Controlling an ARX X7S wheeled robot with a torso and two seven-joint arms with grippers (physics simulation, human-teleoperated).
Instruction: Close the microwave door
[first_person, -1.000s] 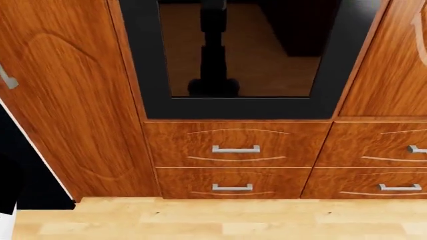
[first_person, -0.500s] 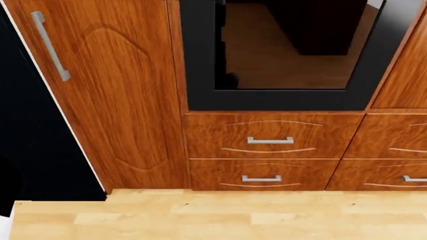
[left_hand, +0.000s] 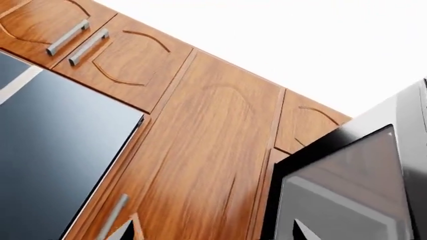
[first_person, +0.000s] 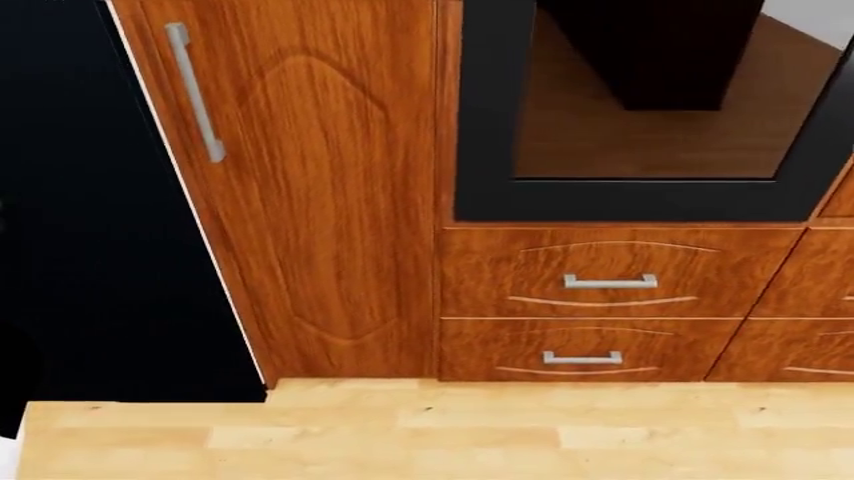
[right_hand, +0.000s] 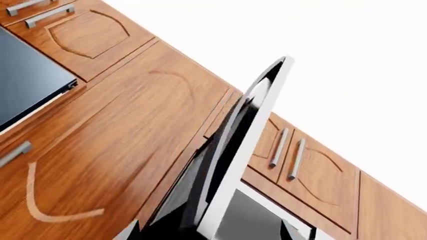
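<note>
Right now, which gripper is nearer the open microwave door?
Right, probably. The right gripper is open, just short of the microwave door, which looms edge-on in its wrist view. The left gripper, also open, faces the door's glass from farther off.

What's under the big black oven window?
In the head view, two wooden drawers sit stacked under the black oven window: the upper drawer and lower drawer, each with a silver handle. Below them is light wood floor. What's inside the closed drawers can't be seen.
</note>
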